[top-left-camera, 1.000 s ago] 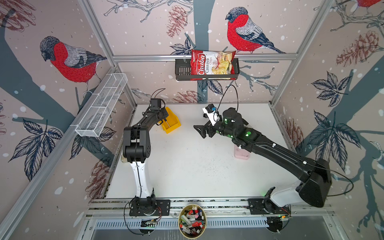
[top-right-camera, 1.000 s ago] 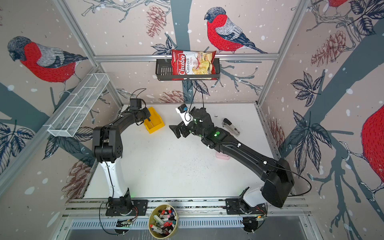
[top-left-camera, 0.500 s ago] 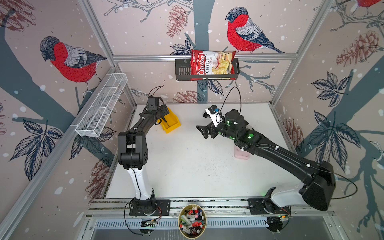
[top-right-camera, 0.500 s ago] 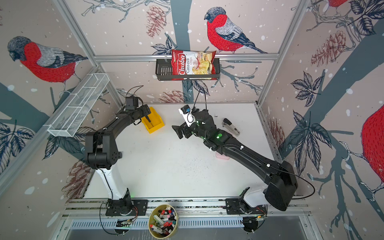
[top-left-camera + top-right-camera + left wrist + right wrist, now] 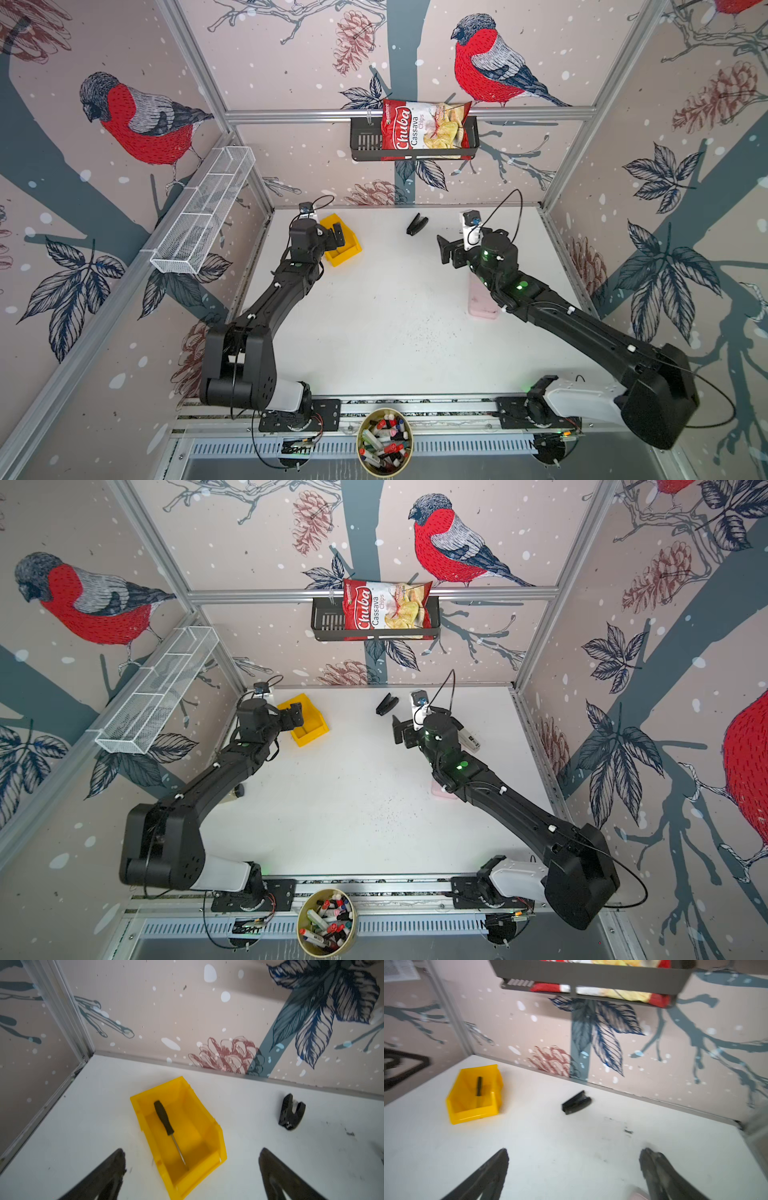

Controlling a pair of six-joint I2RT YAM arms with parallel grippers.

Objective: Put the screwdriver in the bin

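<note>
Lying inside the one yellow bin [image 5: 217, 1138], the one screwdriver [image 5: 165, 1120] points its black handle toward the back wall and its thin shaft tip toward the bin's other end. It touches neither gripper. The bin sits on the white table [image 5: 374, 324] near the back left corner, seen in both top views [image 5: 349, 249] [image 5: 316, 729]. Two grippers are in view. The left gripper [image 5: 192, 1152] hangs above the bin's near end with jaws spread wide and nothing between them; in both top views [image 5: 332, 239] [image 5: 293, 717] it partly covers the bin. The right gripper [image 5: 574, 1152] is also spread wide and empty, over bare table well apart from the bin, toward the right middle in a top view [image 5: 446, 249]. One black stapler [image 5: 417, 225] lies near the back wall between the two grippers, touching nothing; both wrist views show it too [image 5: 291, 1114] [image 5: 576, 1102]. One pink case [image 5: 482, 297] lies flat on the right, partly under the right arm. One chips bag [image 5: 424, 129] stands in the one black rack [image 5: 365, 141] on the back wall. One white mesh basket [image 5: 203, 212] hangs on the left wall. One cup [image 5: 385, 440] holding many markers, too many to count, sits at the front rail.
</note>
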